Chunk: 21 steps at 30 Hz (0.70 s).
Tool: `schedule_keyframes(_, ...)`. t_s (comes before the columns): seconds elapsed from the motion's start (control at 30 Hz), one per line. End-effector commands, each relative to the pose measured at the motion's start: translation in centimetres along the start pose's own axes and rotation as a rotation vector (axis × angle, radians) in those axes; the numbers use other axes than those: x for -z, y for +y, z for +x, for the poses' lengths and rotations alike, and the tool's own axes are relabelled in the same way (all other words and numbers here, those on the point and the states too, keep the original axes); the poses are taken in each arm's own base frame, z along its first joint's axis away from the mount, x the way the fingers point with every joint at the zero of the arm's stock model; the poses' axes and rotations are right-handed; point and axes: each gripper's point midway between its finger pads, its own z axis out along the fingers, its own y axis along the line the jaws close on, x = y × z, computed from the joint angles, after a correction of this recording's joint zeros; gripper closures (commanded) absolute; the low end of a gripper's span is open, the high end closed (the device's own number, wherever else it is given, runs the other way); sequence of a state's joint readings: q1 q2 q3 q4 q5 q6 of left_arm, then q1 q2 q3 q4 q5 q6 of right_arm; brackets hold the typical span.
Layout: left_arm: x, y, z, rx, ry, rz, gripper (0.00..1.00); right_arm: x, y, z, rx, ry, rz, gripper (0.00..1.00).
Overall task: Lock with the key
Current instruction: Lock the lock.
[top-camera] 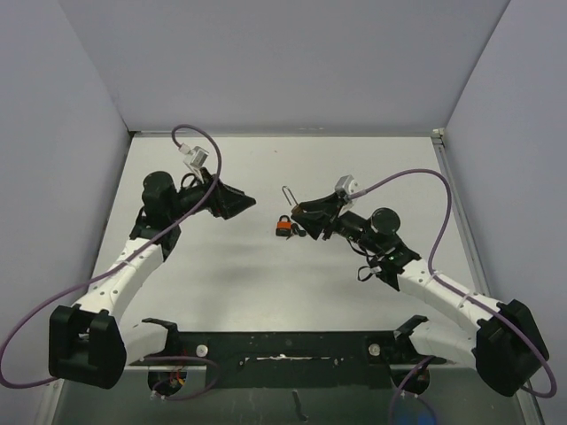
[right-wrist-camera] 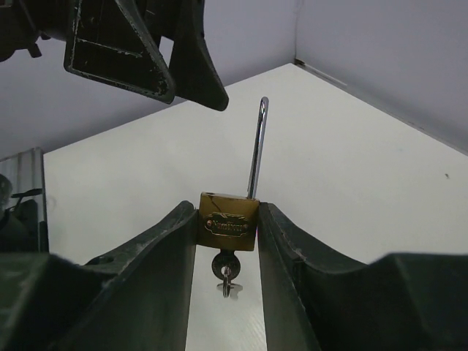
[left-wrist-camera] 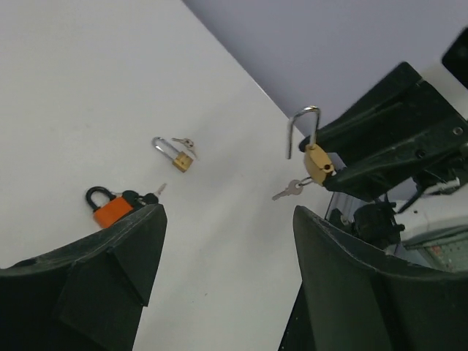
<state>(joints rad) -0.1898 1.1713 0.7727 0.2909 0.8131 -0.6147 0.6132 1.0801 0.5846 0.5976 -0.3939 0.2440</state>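
Left gripper [left-wrist-camera: 228,219]: jaws spread wide, nothing between them. Orange padlock [left-wrist-camera: 111,210] lies on the table [left-wrist-camera: 88,88], just past the left fingertip. Right gripper [right-wrist-camera: 227,210]: jaws clamped on the brass padlock [right-wrist-camera: 228,225], its open shackle [right-wrist-camera: 256,146] projecting beyond the tips. The key [right-wrist-camera: 225,272] sits in the keyhole, back between the fingers.

The left gripper [top-camera: 241,203] reaches out from a bent elbow, jaws spread wide, its tips aimed across at the right gripper [top-camera: 301,215]. The right arm folds inward with its wrist raised, its fingers [right-wrist-camera: 168,248] pressed against both sides of a brass padlock [right-wrist-camera: 228,221], near the left pincer's tips but apart
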Motion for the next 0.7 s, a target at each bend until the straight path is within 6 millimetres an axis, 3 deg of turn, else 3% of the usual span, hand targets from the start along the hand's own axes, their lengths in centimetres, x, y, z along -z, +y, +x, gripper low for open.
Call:
schedule_keyframes(0.0, -0.7, -7.3, -1.6, -0.276, -0.023, 0.263, 0.29, 0.6, 3.3, -4.2, 0.009, -0.163, -0.247, 1.0)
schedule_keyframes(0.27, -0.5, -10.6, -0.8, -0.399, -0.046, 0.438, 0.24, 3.0, 4.5, -5.8, -0.102, -0.239, -0.498, 1.0)
schedule_keyframes(0.3, -0.4, -10.5, 0.1, -0.4, -0.036, 0.458, 0.25, 3.1, 4.5, -5.8, -0.123, -0.234, -0.517, 1.0)
schedule_keyframes(0.47, -0.4, -11.9, 0.5, -0.442, -0.057, 0.526, 0.28, 2.8, 4.5, -5.7, -0.132, -0.224, -0.53, 1.0)
schedule_keyframes(0.67, -2.3, -12.2, 0.4, -0.447, -0.054, 0.471, 0.3, 3.2, 5.2, -6.2, -0.125, -0.234, -0.545, 1.0)
